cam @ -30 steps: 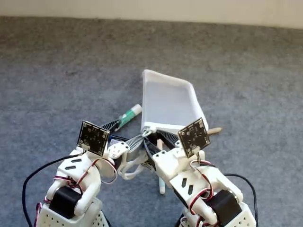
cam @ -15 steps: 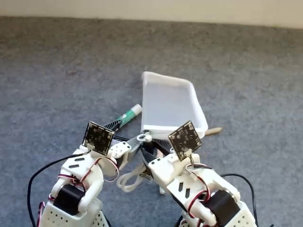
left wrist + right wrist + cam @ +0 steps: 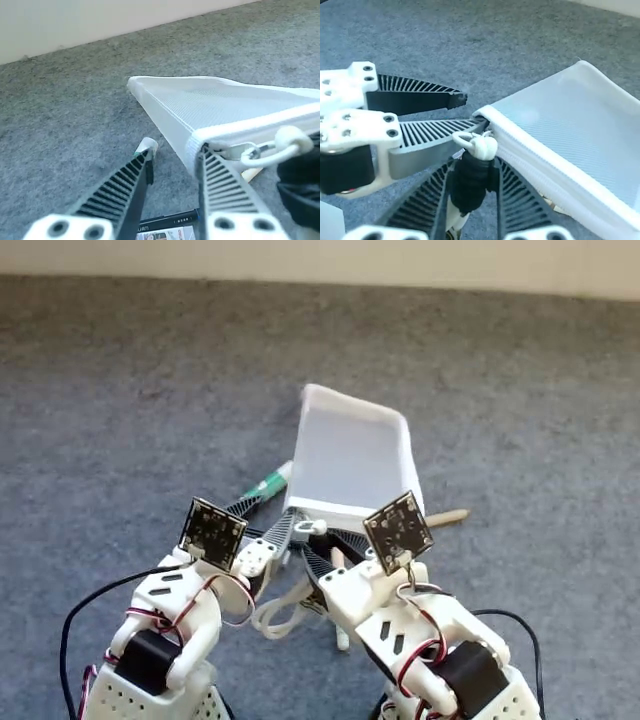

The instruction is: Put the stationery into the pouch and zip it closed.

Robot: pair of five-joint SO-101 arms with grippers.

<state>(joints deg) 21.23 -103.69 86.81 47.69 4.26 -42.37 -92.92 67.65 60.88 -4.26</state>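
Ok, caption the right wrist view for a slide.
Right gripper shut on zipper pull; open left gripper at pouch corner.

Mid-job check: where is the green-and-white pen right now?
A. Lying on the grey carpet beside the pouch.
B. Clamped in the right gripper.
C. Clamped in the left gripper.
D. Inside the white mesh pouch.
A: the green-and-white pen lies on the grey carpet outside the white mesh pouch, by a fingertip of the open left gripper, which is not closed on it.
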